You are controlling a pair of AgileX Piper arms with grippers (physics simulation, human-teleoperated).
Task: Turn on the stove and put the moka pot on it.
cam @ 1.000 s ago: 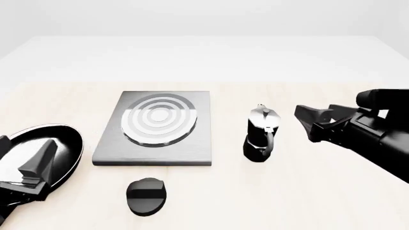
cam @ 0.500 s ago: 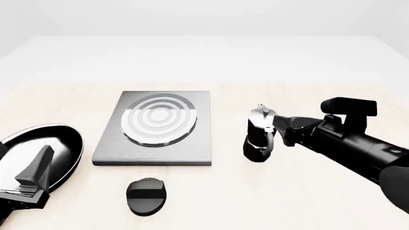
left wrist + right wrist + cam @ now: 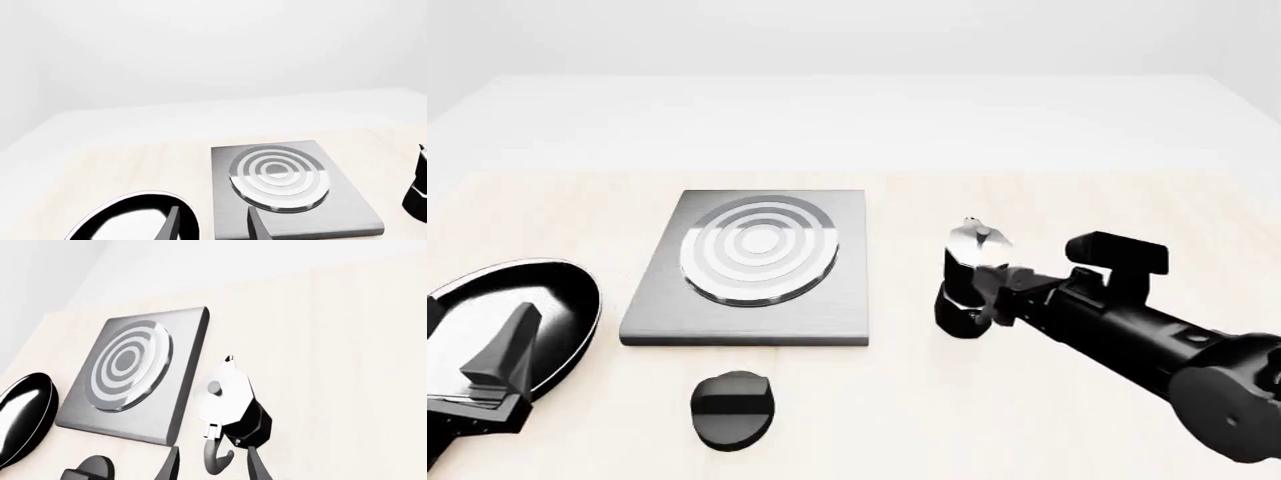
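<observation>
The moka pot (image 3: 968,280) is seen standing upright on the pale wooden table (image 3: 1068,200), just to the right of the stove (image 3: 754,268) and clear of its right edge; a narrow strip of bare table is left between them. The right gripper (image 3: 994,290) is placed at the pot's handle side. In the right wrist view the two fingers (image 3: 168,467) are spread, with the curved handle (image 3: 217,457) lying in the gap between them; contact with the handle cannot be made out, so the right gripper is read as parted, not clenched.

The stove's round burner (image 3: 759,247) is left uncovered. The black oval knob (image 3: 734,408) is set apart from the slab, near the table's front edge. Open table is seen behind the stove and to the right of the pot.

The glossy black frying pan (image 3: 527,320) lies at the left, close to the stove's left edge but not touching it. The left gripper (image 3: 497,370) is held over the pan's near side; in the left wrist view its fingers (image 3: 172,227) are seen apart, with nothing between them.
</observation>
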